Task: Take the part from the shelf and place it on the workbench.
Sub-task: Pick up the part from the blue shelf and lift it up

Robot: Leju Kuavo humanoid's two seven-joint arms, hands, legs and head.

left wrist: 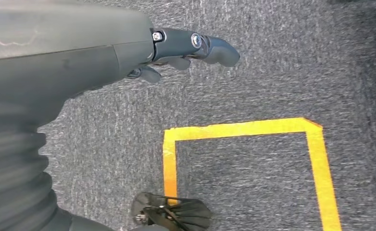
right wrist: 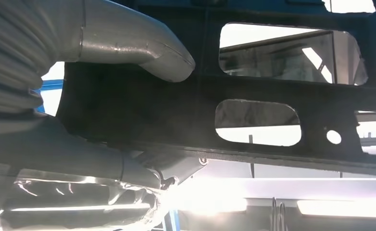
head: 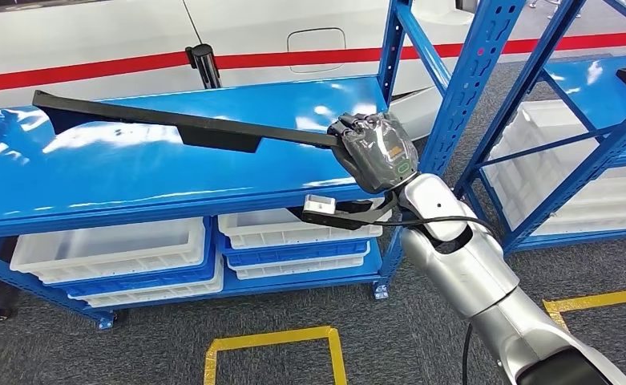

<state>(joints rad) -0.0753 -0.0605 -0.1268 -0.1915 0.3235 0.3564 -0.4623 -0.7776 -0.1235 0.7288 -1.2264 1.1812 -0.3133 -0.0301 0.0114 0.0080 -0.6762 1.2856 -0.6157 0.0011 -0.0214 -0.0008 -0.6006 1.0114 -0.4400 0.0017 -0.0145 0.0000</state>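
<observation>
Lifting a long black part (head: 189, 124) off the blue shelf (head: 93, 184), judged from the task and the pose. Best done by raising straight up first, with the grip kept firm, since all the length hangs out toward 9 o'clock from the held end and will want to droop or twist. Worth keeping the far tip, up near 10 o'clock over the shelf's left end, clear of the surface before swinging away. Worth minding the blue upright (head: 474, 88) just at 3 o'clock of the hand too: easy to knock on a turn toward the desk.

Right hand (head: 373, 148) closed around the part's right end, fingers wrapped over the top, at the shelf's front right corner. From the right wrist camera, thumb (right wrist: 142, 45) lying across the dark web of the part (right wrist: 186, 110), with cut-out windows beyond it toward the far end. Grip looks full rather than a pinch. Cannot tell from the head view whether the part rests on the shelf or hangs just above it; slightly tilted, far end higher in the picture.

Left hand (left wrist: 128, 53) hanging by the side over grey carpet, fingers (left wrist: 210, 48) loosely extended and holding nothing, yellow floor tape (left wrist: 243, 127) below

White bins (head: 117, 249) on the lower tier, at 6 o'clock under the part
</observation>
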